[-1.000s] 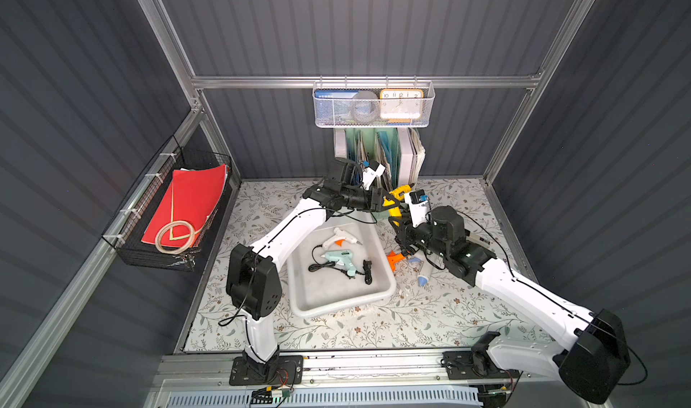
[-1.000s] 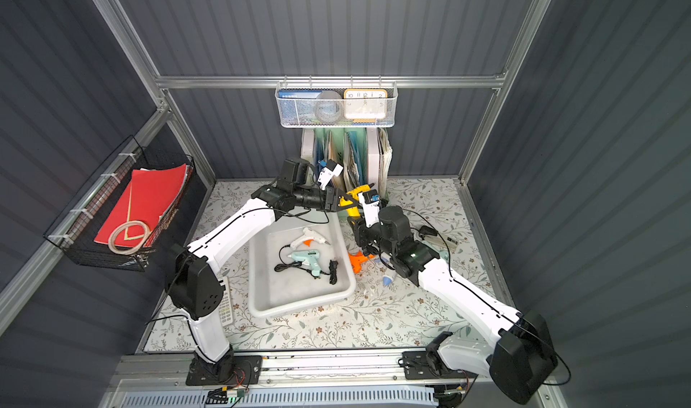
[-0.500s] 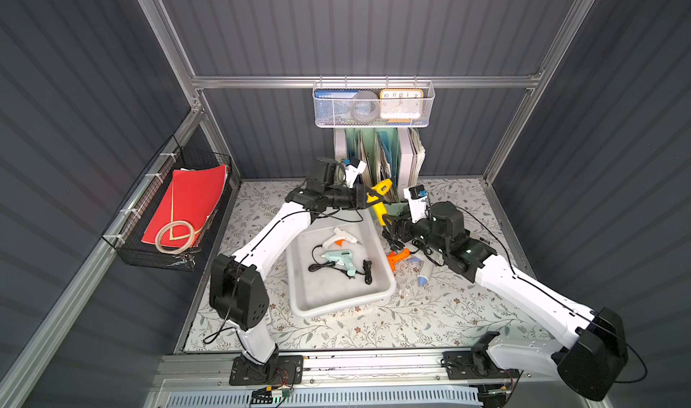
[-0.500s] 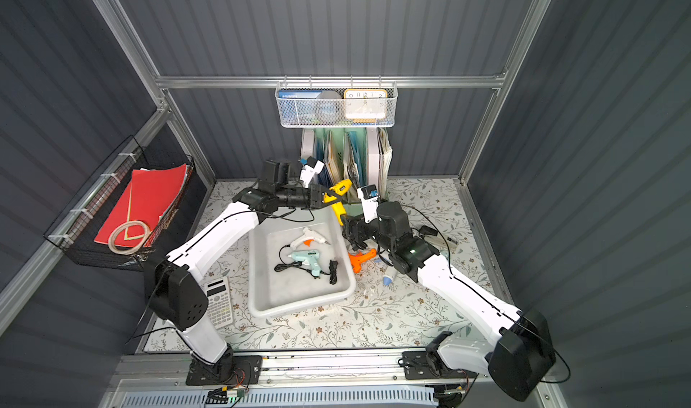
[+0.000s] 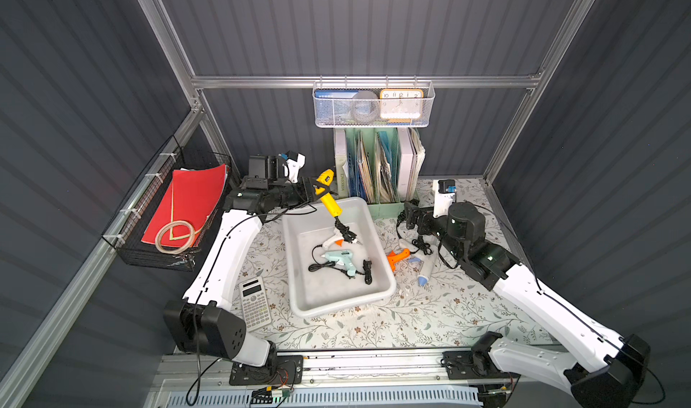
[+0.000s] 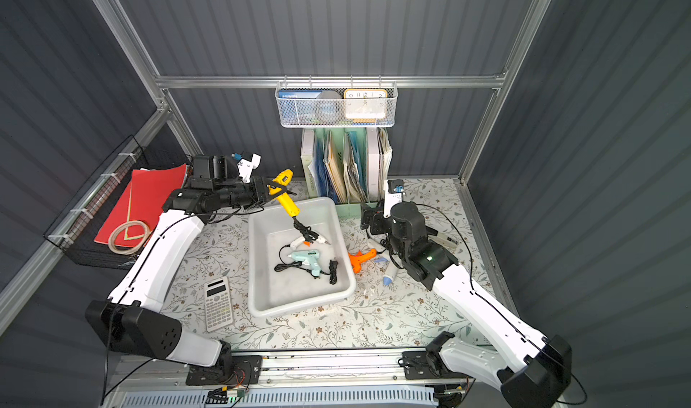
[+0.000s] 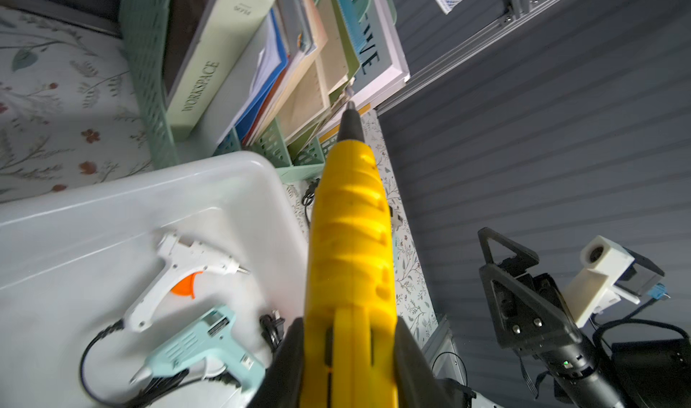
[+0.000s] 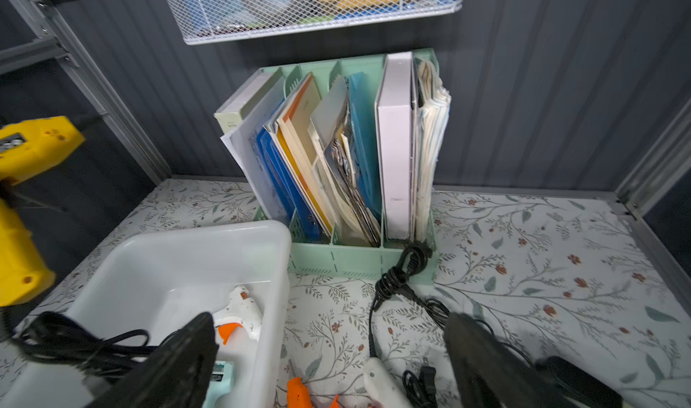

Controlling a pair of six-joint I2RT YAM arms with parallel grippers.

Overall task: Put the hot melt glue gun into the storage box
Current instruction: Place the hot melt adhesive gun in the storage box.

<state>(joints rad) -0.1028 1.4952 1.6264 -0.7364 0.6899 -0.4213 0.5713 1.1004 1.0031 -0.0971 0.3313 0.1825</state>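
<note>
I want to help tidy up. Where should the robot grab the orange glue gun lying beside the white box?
Probably across the barrel of the orange glue gun, coming straight down from above. It lies flat on the mat, with the storage box wall close on one side and a white glue gun on the other, so sideways looks crowded.

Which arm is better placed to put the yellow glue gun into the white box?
Left: the left pincer is shut on the yellow glue gun above the storage box. The right pincer is open and empty beside it.
</note>
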